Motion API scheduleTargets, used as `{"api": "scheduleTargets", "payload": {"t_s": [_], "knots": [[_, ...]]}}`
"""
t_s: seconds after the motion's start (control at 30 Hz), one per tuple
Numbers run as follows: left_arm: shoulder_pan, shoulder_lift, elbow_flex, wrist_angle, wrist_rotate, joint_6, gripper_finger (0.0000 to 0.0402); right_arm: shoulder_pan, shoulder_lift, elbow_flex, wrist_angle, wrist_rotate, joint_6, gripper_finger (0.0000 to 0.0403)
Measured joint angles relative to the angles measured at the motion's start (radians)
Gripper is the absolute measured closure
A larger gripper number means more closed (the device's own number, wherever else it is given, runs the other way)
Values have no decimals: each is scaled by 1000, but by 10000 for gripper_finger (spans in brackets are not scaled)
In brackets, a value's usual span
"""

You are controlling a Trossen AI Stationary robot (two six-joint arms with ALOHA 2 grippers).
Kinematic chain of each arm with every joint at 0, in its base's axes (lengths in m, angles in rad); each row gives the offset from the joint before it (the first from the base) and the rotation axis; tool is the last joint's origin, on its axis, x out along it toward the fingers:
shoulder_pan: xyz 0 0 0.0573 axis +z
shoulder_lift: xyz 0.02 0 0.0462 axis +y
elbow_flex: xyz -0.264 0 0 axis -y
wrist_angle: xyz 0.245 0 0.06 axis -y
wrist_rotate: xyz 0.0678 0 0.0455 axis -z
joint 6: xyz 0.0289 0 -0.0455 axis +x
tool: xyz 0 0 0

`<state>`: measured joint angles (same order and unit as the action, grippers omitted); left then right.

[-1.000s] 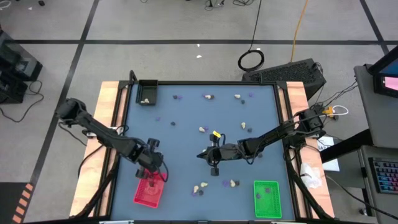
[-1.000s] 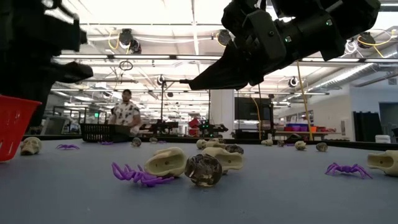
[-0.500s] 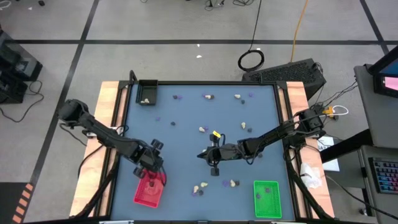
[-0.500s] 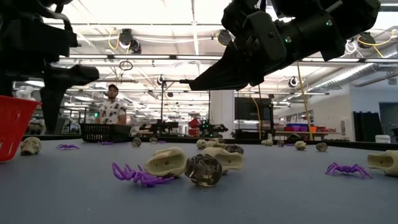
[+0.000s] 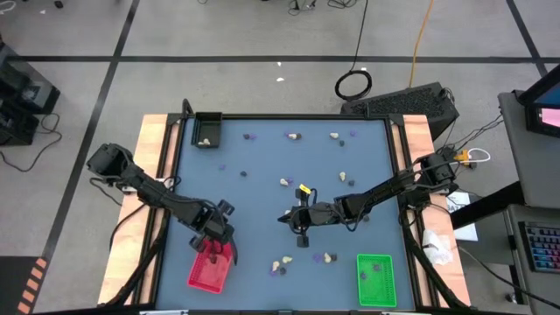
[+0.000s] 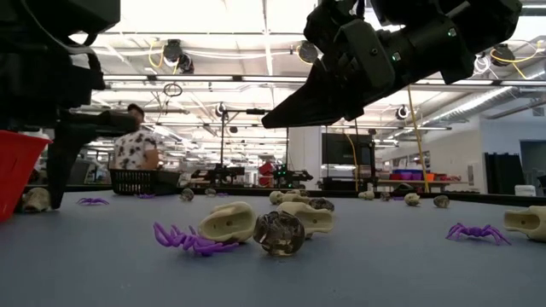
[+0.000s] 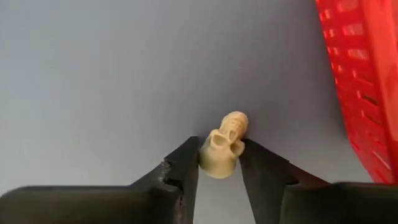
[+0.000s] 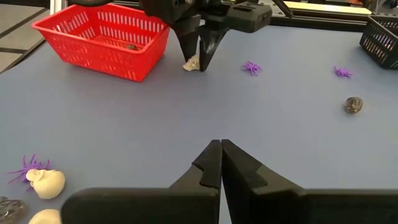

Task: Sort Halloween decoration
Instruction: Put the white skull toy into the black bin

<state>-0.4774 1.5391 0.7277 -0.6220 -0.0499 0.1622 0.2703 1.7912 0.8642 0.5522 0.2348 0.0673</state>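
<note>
High view: the left gripper [image 5: 217, 234] sits at lower left of the frame, by the upper right corner of the red tray [image 5: 208, 269]. A second ago it was a little higher; it has come almost straight down beside the tray. The right gripper [image 5: 287, 217] hangs at centre, unmoved. A green tray [image 5: 376, 278] lies at lower right, a black tray [image 5: 207, 131] at upper left, with trinkets scattered over the mat [image 5: 262, 201].

Low view: the left arm's dark fingers now stand at the left edge, lower than before. A person in the background has walked left. In the foreground lie a purple spider [image 6: 183, 238], a cream skull [image 6: 229, 221] and a dark lump [image 6: 279, 232].

Left wrist view: the fingers [image 7: 182, 171] flank a small skull [image 7: 223, 144] on the mat, touching or nearly so; the red tray fills the right edge. The skull lies outside the tray, so it looks like a fresh pick-up in progress, not yet secure.

Right wrist view: the right fingers [image 8: 209, 163] are clenched, holding nothing. The left gripper shows at top centre beside the tray.
</note>
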Motion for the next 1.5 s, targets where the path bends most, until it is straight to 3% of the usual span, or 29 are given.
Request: {"api": "scheduleTargets", "payload": {"t_s": [0.3, 0.63, 0.83, 1.07, 1.33, 1.5], "knots": [[1, -29, 7, -12, 1, 1, 338, 0, 0, 0, -3, 0, 0, 403], [25, -106, 28, -30, -13, -18, 344, 0, 0, 0, -4, 0, 0, 403], [105, -204, 28, -115, -73, -59, 346, 0, 0, 0, -5, 0, 0, 403], [330, -339, 28, -216, -197, -79, 346, 0, 0, 0, -4, 0, 0, 403], [781, -392, 28, -202, -295, -41, 347, 0, 0, 0, -4, 0, 0, 403], [1051, -368, 29, -97, -206, 11, 347, 0, 0, 0, -4, 0, 0, 403]]}}
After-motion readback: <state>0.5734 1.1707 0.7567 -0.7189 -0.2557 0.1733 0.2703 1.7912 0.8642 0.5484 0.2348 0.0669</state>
